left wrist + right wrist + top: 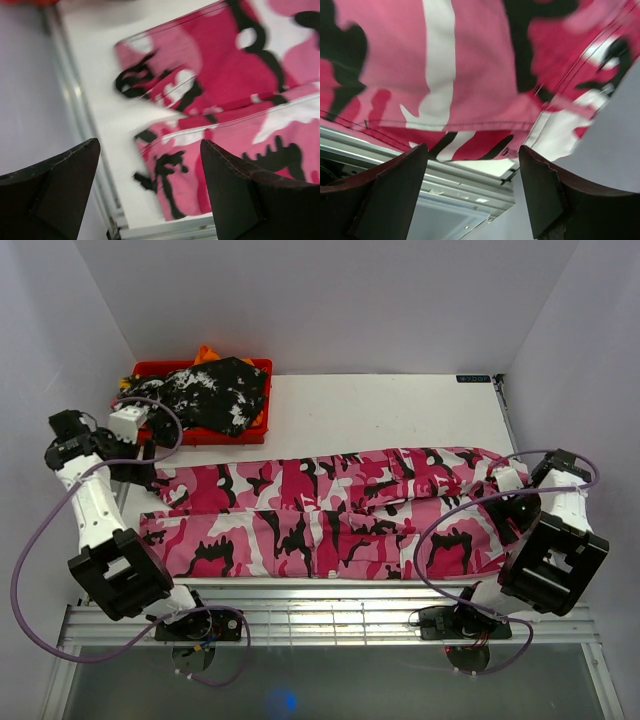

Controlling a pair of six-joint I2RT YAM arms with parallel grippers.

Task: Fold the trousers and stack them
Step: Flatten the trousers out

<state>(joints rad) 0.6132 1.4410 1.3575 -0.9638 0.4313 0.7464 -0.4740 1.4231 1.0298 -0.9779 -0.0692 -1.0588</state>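
Top view: the trousers (320,520) lie flat across the table (400,410) from 9 to 3 o'clock, the two legs side by side, the near one along the front edge. At 11 o'clock a red tray (150,368) holds a black-and-white garment (215,395), with something orange (207,353) behind it. The left gripper (140,472) hangs over the trousers' 9 o'clock end; the right gripper (507,512) hangs over the 3 o'clock end. From here I cannot tell how either pair of jaws stands. A metal rail (330,615) runs along the table's near side at 6 o'clock.

Left wrist view, blurred: the left gripper (150,145) is spread wide, its dark fingers (65,190) at 7 and 5 o'clock with nothing between them. Below it lie the ends of the trousers (240,65), one leg toward 1 o'clock, the other toward 4 o'clock, with a strip of table (110,105) showing between and beside them. The table's edge runs from 11 to 6 o'clock.

Right wrist view: the right gripper (472,148) is also spread and pinches nothing, its fingers (545,195) clear of the cloth. The trousers (470,65) fill the frame from 9 through 12 to 2 o'clock. The rail (465,187) crosses at 7 o'clock below the hem.
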